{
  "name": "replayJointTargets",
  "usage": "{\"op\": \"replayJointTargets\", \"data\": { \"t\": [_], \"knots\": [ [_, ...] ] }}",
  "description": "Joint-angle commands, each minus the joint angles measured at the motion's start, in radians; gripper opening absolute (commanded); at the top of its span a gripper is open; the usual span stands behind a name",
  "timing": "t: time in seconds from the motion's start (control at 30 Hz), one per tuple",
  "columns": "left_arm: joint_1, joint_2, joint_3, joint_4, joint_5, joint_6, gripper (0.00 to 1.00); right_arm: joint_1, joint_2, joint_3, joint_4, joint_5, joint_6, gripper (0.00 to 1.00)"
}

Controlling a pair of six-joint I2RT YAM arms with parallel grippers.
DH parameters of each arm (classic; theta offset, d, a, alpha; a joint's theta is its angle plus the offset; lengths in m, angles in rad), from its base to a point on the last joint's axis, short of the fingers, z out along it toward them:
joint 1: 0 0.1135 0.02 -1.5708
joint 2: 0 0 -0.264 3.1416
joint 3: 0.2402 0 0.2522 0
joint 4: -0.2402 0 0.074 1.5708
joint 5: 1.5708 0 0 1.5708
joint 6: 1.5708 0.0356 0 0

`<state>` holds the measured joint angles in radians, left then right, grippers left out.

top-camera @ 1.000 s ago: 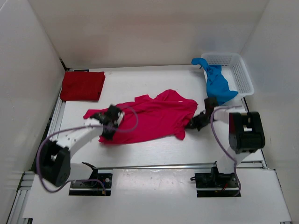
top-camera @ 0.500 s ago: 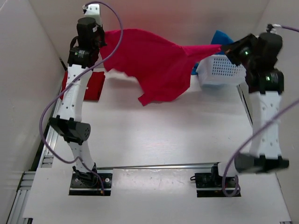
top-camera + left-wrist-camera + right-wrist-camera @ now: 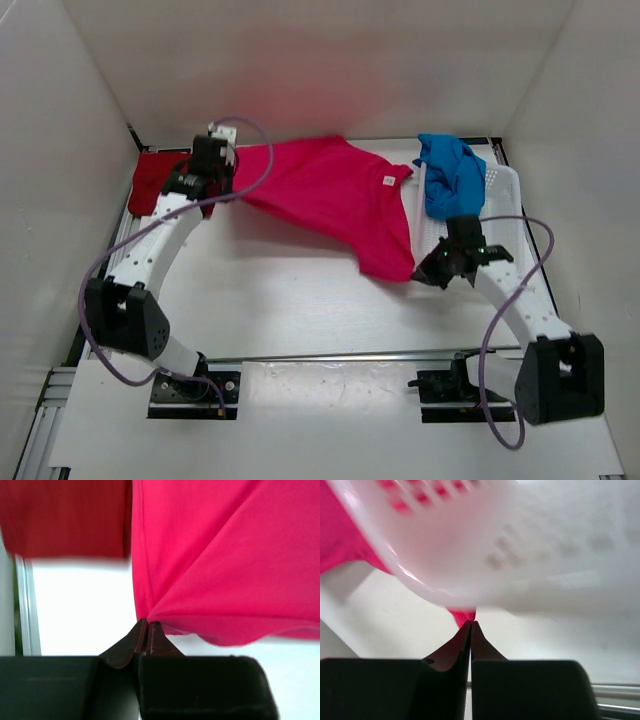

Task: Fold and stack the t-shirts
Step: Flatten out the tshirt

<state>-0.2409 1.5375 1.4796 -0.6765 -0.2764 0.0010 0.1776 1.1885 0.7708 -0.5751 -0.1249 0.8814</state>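
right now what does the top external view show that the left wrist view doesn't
Only the top external view: the blue t-shirt draped over the white basket, and the right gripper pinching a lower corner of the pink t-shirt. Only the left wrist view: the left gripper close up, jaws shut on a bunched edge of the pink fabric. Both: the pink t-shirt spread out, with the dark red t-shirt beside it.

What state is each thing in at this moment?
left pincer: shut on pink t-shirt
right pincer: shut on pink t-shirt
pink t-shirt: unfolded, stretched between both pincers
dark red t-shirt: folded, far left
blue t-shirt: crumpled, draped over white mesh basket
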Motion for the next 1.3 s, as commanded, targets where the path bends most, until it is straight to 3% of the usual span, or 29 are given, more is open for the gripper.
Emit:
{"op": "replayJointTargets", "data": {
  "t": [0.0, 0.17, 0.4, 0.43, 0.53, 0.57, 0.63, 0.7, 0.93, 1.1, 1.27],
  "knots": [
    [0.012, -0.168, -0.195, -0.015, -0.055, -0.001, 0.10, 0.023, -0.142, -0.076, 0.020, 0.014, 0.024, 0.00],
    [0.040, -0.230, -0.505, -0.015, -0.109, -0.001, 0.10, 0.033, -0.227, -0.171, -0.061, 0.028, 0.024, 0.00],
    [0.074, -0.240, -0.639, -0.015, -0.127, -0.001, 0.10, 0.063, -0.225, -0.202, -0.131, -0.027, -0.074, 0.00],
    [0.074, -0.240, -0.650, -0.015, -0.118, -0.001, 0.10, 0.063, -0.204, -0.191, -0.140, -0.047, -0.131, 0.03],
    [0.074, -0.215, -0.650, -0.015, -0.118, -0.001, 0.10, 0.063, -0.112, -0.131, -0.170, -0.090, -0.200, 0.36],
    [0.074, -0.206, -0.650, -0.015, -0.118, -0.001, 0.10, 0.072, -0.112, -0.110, -0.207, -0.059, -0.200, 0.47],
    [0.074, -0.206, -0.650, -0.015, -0.118, -0.001, 0.10, 0.072, -0.162, -0.058, -0.239, 0.034, -0.162, 0.53],
    [0.074, -0.206, -0.650, -0.015, -0.109, -0.001, 0.10, 0.039, -0.243, -0.047, -0.279, 0.178, -0.048, 0.69],
    [0.074, -0.197, -0.650, -0.015, -0.090, -0.001, 0.10, -0.063, -0.343, -0.100, -0.166, 0.269, 0.246, 0.84],
    [0.074, -0.197, -0.662, -0.015, -0.080, -0.001, 0.10, -0.136, -0.207, -0.111, -0.111, 0.352, 0.329, 0.86],
    [0.074, -0.197, -0.680, -0.024, -0.061, -0.001, 0.10, -0.207, -0.072, -0.019, -0.049, 0.352, 0.283, 0.84]
  ]
}}
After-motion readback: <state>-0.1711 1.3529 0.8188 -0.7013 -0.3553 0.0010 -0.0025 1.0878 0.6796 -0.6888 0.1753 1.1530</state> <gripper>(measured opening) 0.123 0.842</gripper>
